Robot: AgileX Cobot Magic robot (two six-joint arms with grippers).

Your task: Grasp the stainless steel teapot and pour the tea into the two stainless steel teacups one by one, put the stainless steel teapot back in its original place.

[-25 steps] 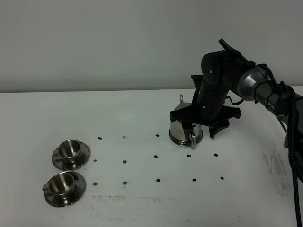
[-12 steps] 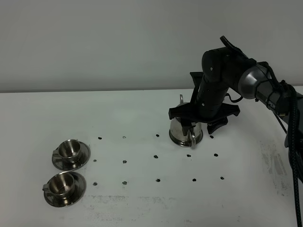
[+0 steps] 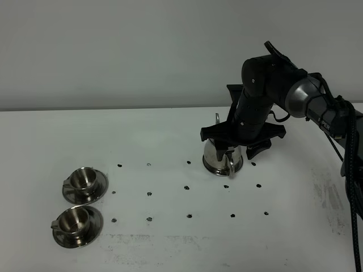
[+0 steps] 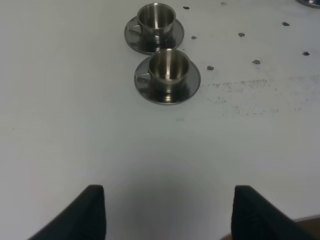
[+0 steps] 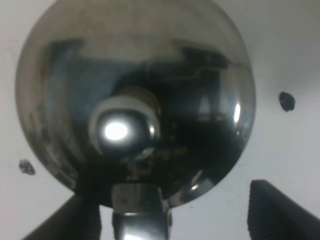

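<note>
Bench [image 3: 170, 243] lies white and wide around both my tools. Its far edge meets the wall well behind my right tool [image 3: 229, 147], and bare surface is open on every side of that tool, marked only by rows of small dark dots [image 3: 188, 186]. Directly beneath it the stainless steel teapot [image 3: 221, 163] stands upright, lid knob [image 5: 122, 131] facing me and loop handle [image 5: 140, 212] between my spread fingers [image 5: 280, 212]. They stand wide and grip nothing; whether either brushes the pot I cannot tell. My left tool [image 4: 172, 215] is likewise spread and empty over bare bench. Ahead of it, well apart, the two stainless steel teacups [image 4: 169, 65] sit on their saucers [image 4: 190, 85], just beside each other. Since a second ago my right tool has lifted slightly; teapot and cups have not moved.
</note>
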